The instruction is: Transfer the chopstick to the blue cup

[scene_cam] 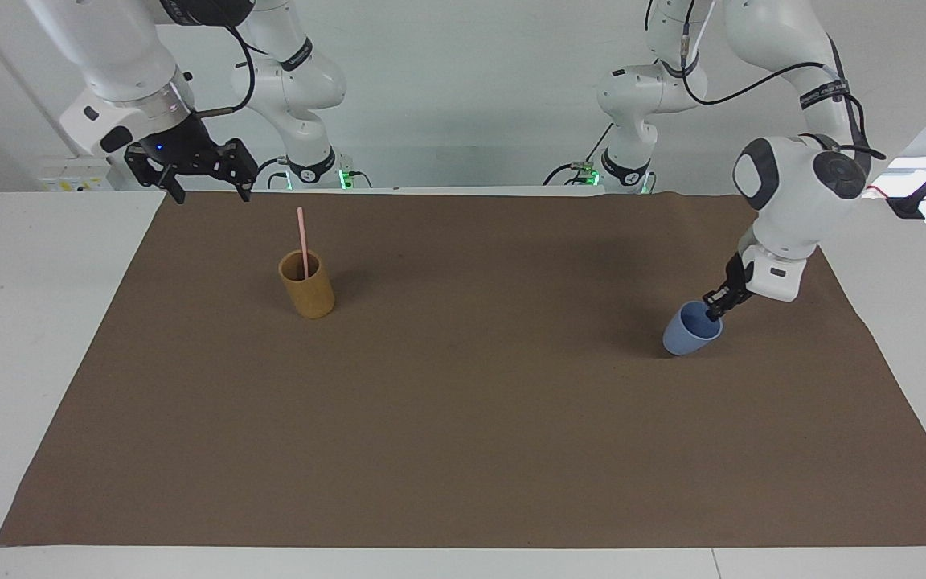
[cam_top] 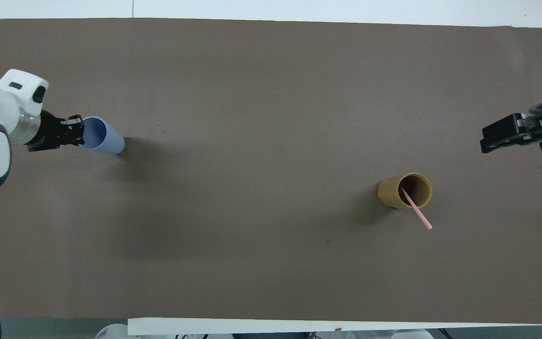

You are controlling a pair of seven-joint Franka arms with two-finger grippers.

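The pale pink chopstick point(scene_cam: 301, 237) point(cam_top: 417, 212) stands leaning in the tan cylindrical cup point(scene_cam: 307, 291) point(cam_top: 392, 192), toward the right arm's end of the brown mat. Toward the left arm's end is the light-blue cup point(scene_cam: 684, 338) point(cam_top: 105, 137), upright with its mouth facing up. That gripper is shut on the blue cup's rim, one finger inside the mouth. My right gripper point(scene_cam: 212, 195) point(cam_top: 505, 137) hangs open and holds nothing, over the mat's edge near the tan cup.
The brown mat point(scene_cam: 463, 450) point(cam_top: 271, 70) covers most of the white table point(scene_cam: 29, 322). Only the two cups stand on it, far apart along its length.
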